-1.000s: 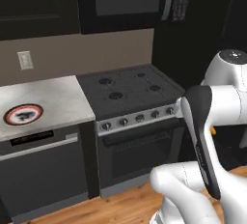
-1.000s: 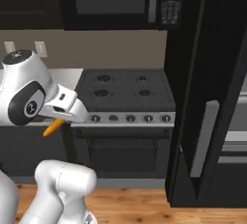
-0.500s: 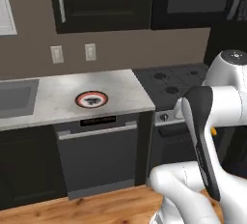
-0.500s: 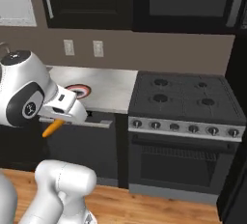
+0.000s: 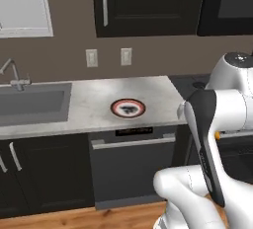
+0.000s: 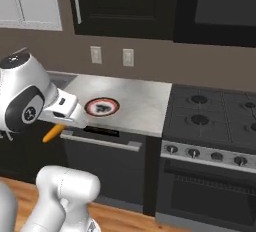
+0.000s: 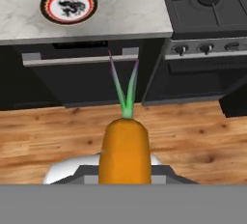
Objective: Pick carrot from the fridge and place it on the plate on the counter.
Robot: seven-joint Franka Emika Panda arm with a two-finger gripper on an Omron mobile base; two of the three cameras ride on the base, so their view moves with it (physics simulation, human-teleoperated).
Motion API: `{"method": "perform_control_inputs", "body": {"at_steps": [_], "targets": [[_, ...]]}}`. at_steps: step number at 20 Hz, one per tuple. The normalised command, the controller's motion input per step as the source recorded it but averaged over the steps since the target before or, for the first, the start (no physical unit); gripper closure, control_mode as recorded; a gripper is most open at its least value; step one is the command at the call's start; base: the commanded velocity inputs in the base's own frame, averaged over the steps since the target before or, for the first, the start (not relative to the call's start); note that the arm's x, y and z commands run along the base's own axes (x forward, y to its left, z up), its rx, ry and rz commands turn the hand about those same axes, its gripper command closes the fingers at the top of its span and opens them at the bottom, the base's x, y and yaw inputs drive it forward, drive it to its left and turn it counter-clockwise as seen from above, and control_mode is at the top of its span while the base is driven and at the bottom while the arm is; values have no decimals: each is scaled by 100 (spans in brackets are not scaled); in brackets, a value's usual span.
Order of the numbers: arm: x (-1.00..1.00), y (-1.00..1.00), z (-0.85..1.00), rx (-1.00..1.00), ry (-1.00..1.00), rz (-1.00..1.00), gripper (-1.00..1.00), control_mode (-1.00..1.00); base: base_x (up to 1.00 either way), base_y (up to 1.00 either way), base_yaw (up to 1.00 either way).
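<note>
On the white marble-look bench (image 5: 94,102) over its dark cabinets sits the small round plate (image 5: 128,108) with red-orange rim, black ring and patterned white centre, bare and waiting. It lies between the grey sink basin (image 5: 29,102) at one side and the dark stovetop (image 6: 215,118) at the other, above a black dishwasher front (image 5: 131,166) with a pale handle bar.

The slim orange tapered carrot (image 7: 124,150) is already out of the fridge and held by the claw (image 6: 62,121). In the hand view it juts forward from between the fingers, its green leaf stalks pointing toward the dishwasher, and in the right base view its orange tip (image 6: 53,132) hangs below the claw. The claw is closed around the carrot, though the fingertips themselves are hidden behind it.

So the picking half looks finished, and the base faces the bench with the plate ahead. What is left, by my judgement, is the whole placing half: the carrot hangs low, in front of the cabinet fronts and well short of the plate, so the arm must lift it above the bench edge, reach forward over the plate, lower and release.
</note>
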Motion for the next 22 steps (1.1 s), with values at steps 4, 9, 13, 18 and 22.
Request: {"method": "perform_control_inputs", "body": {"at_steps": [4,9,13,18,22], "targets": [[0,0,0,0,0,0,100,100,70,0,-4],[0,0,0,0,0,0,100,100,67,18,-10],[0,0,0,0,0,0,100,100,51,54,-2],[0,0,0,0,0,0,100,100,16,65,-3],[0,0,0,0,0,0,100,100,8,66,-4]]}}
